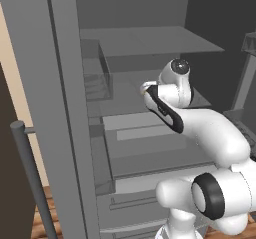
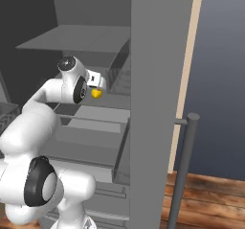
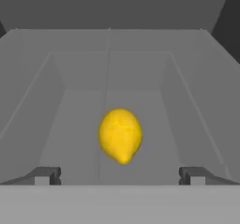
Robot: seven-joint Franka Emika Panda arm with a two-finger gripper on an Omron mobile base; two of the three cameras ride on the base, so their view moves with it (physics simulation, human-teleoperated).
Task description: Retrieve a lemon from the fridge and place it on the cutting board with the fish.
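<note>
Reaching: white arm stretched into the open fridge [image 1: 65, 108], hand over a middle shelf
Gripper [image 3: 119, 175]: fingers spread wide, holding nothing, touching nothing; dark blocky tips [image 3: 47, 175] at either side in hand view
Lemon [image 3: 120, 135]: bright yellow, teardrop-shaped, slightly dimpled skin, pointed end toward the hand; lies on the shelf floor between and just ahead of the tips, apart from both; right base view shows lemon just beside the hand [image 2: 96, 93]
Fridge interior: flat matte grey, smooth shelves, box-like bin with sloped side walls
Door handle [image 2: 184, 161]: grey round vertical bar
Floor [image 2: 206, 199]: reddish-brown wood planks, grainy
</note>
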